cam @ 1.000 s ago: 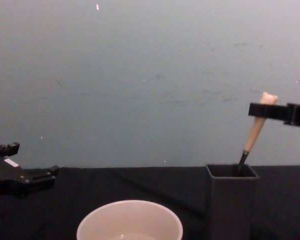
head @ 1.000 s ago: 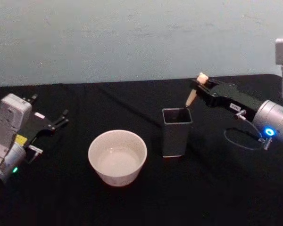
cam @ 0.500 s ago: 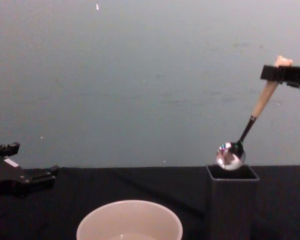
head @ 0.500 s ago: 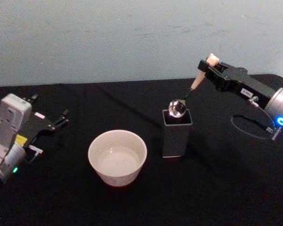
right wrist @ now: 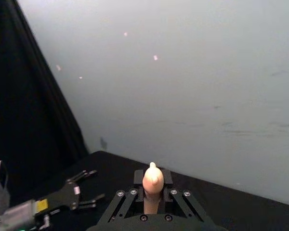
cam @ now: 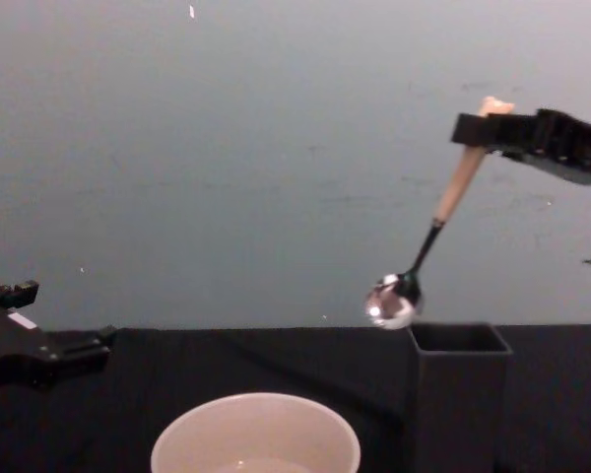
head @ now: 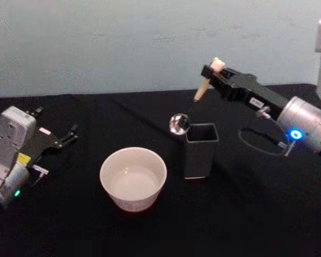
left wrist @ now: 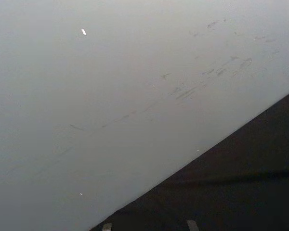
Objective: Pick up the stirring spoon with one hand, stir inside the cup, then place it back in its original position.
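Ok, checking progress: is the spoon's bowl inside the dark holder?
No, the stirring spoon hangs from the right gripper with its bowl in the air, outside the holder's rim.

Right pincer (head: 210, 72) clamped, held high; left pincer (head: 55, 125) spread, low.

Pale blue-grey wall (head: 96, 48) behind black tabletop (head: 230, 225).
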